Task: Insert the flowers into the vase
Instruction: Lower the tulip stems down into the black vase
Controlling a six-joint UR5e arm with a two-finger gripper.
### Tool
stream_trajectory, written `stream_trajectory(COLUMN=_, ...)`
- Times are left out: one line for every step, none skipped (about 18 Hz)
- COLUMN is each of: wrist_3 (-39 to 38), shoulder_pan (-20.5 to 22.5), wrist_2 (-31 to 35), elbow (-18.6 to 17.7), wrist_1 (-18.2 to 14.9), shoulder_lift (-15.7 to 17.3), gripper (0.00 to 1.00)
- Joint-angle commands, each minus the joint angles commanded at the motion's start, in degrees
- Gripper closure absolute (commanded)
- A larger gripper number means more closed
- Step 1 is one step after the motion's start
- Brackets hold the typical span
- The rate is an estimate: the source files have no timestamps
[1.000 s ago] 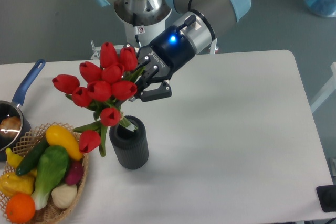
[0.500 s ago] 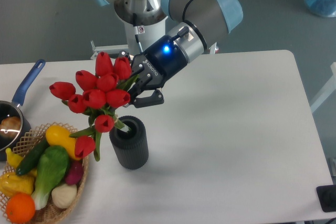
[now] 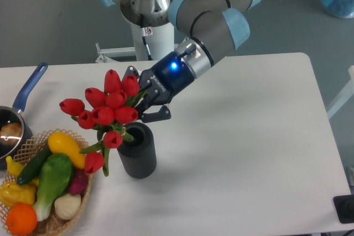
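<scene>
Here, red-budded flowers (image 3: 108,106), green-stemmed

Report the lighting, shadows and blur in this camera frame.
Fixed camera: soft, even light; the vase casts only a faint shadow on the white table; a blue light glows on the gripper; the flowers look sharp, without motion blur.

Robotics laboratory, industrial robot arm (image 3: 215,20) mounted behind a white tabletop (image 3: 249,136), bare grey floor (image 3: 50,15), staged props
</scene>
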Motion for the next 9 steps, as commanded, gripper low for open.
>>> stream_trajectory(wrist_3=1.0, shoulder_pan=0.2, wrist_2=0.0, elbow=-0.6, wrist_1=0.0, shoulder_lift=-0.4, gripper=1.0)
stream_trajectory(wrist_3=2.1, shoulder_pan=0.4, wrist_2=0.0, elbow=-1.1, wrist_1=0.0, shoulder_lift=-0.5, gripper=1.0)
stream_trajectory(wrist_3=3.1, shoulder_pan=0.6, wrist_2=0.0, elbow=-1.4, wrist_1=0.0, shoulder_lift=-1.1, gripper=0.98)
stream_trajectory(wrist_3=3.6, shoulder_pan=0.7, wrist_2=0.1, elbow=-1.7, wrist_1=0.0, shoulder_lift=-1.2, gripper=0.96)
stream_trajectory(wrist_3=4.0, shoulder_pan=0.7, wrist_2=0.1, elbow=-2.1, wrist_1=0.0, shoulder_lift=-1.2, gripper=0.96)
stream_trajectory(wrist_3=4.3, shoulder_pan=0.7, wrist_2=0.1, elbow=-2.2, wrist_1=-0.1, shoulder_lift=-1.2, gripper=0.94)
stream_trajectory(wrist_3=4.3, shoulder_pan=0.7, wrist_2=0.2, elbow=-2.2, wrist_1=-0.1, shoulder_lift=-1.4, gripper=0.9)
stream_trajectory(wrist_3=4.3, shoulder_pan=0.7, wrist_2=0.4, elbow=-2.5, wrist_1=0.0, shoulder_lift=-2.0, gripper=0.87)
stream_trajectory(wrist_3=4.7, shoulder_pan=1.0, wrist_2=0.5, elbow=-3.0, wrist_1=0.0, shoulder_lift=-2.2, gripper=0.84)
